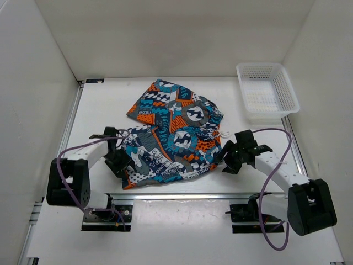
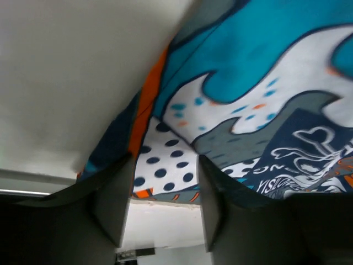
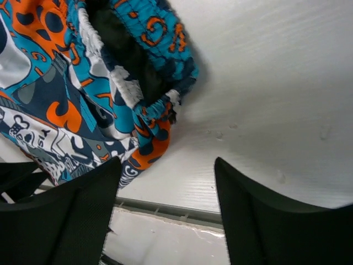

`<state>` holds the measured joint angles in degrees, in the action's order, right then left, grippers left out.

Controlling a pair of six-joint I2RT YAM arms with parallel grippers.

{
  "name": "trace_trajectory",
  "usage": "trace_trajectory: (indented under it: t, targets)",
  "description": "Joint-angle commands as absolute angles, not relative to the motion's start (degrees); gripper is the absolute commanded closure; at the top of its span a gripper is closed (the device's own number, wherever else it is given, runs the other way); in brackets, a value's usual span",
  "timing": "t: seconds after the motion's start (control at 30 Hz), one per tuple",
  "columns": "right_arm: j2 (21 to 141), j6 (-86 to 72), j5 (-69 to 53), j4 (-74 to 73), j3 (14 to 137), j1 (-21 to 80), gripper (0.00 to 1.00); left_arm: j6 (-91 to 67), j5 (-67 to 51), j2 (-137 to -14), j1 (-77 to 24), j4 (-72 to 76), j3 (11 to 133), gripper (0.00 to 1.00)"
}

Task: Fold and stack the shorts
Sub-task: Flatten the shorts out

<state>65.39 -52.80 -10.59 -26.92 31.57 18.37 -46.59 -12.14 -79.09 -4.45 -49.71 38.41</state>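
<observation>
The shorts [image 1: 171,132] lie crumpled on the white table in a patchwork print of teal, orange, navy and white. My left gripper [image 1: 118,158] sits at their near-left corner. In the left wrist view its jaws [image 2: 165,165] stand apart, with a white, navy-dotted patch of the shorts [image 2: 165,160] at the fingertips and nothing pinched. At the shorts' right edge my right gripper [image 1: 231,157] is open. In the right wrist view it [image 3: 168,165] has bare table between its fingers, and the bunched waistband [image 3: 149,118] lies just left of them.
A white mesh basket [image 1: 267,91] stands at the back right. White walls close in the table on the left, back and right. The table's front edge and a metal rail [image 3: 165,210] run just below both grippers.
</observation>
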Motion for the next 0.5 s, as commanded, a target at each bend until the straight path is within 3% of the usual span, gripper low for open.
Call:
trace_trajectory:
  t: [0.0,0.13,0.27,0.37,0.47]
  targets:
    - [68.11,-54.5,-13.45,-19.61,31.46,17.75,0.32,-46.41,-9.23,-80.5,-4.75,-46.15,43.5,0.42]
    - [72.93,-53.97,-10.46,-16.98,32.7,17.75,0.47,-46.41,-7.12,-87.51,-4.75,-46.14,49.72,0.61]
    - [78.39,-52.91,-8.44,-14.69,34.01,17.75,0.69,-45.18,-5.28,-94.98,-4.75,-46.14,57.2,0.67]
    - [82.17,-54.3,-9.13,-13.19,35.68,17.75,0.99,-43.17,-5.27,-102.18,-5.27,-46.14,65.09,0.67]
    - [84.72,-56.77,-10.55,-11.69,37.08,18.28,1.0,-41.49,-5.27,-106.6,-5.27,-46.84,72.65,0.7]
